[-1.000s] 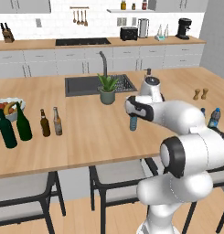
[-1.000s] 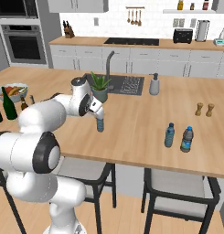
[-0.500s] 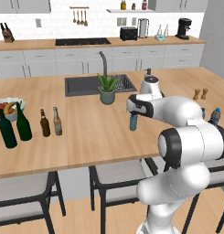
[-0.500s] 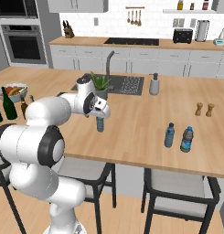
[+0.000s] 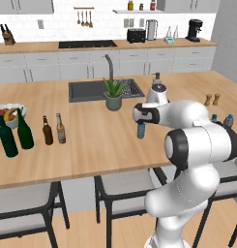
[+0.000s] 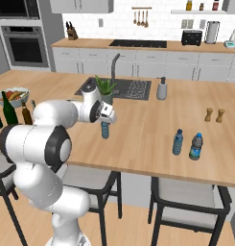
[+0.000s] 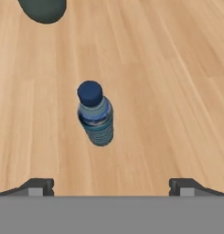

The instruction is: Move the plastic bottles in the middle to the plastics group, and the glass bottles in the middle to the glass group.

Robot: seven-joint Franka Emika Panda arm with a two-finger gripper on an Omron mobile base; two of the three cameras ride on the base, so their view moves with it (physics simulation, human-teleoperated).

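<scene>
One small blue bottle [image 7: 96,119] with a dark cap stood upright on the wooden island [image 5: 91,150], directly below the gripper [image 7: 111,185], whose two fingertips [image 7: 38,186] were spread as wide as they go and held nothing. Seen from the left base camera, the bottle [image 5: 140,130] sat just under the hand, in front of the potted plant [image 5: 113,94] and the sink [image 5: 83,90]. Toward the island's left end, two brown beer bottles [image 5: 48,131] stood side by side, close to two taller green wine bottles [image 5: 25,131] and a fruit bowl [image 5: 7,114]. From the right base camera, the bottle [image 6: 105,129] stood well apart from the two plastic water bottles [image 6: 178,142] near the island's right end, with salt and pepper shakers [image 6: 214,115] beyond them.
</scene>
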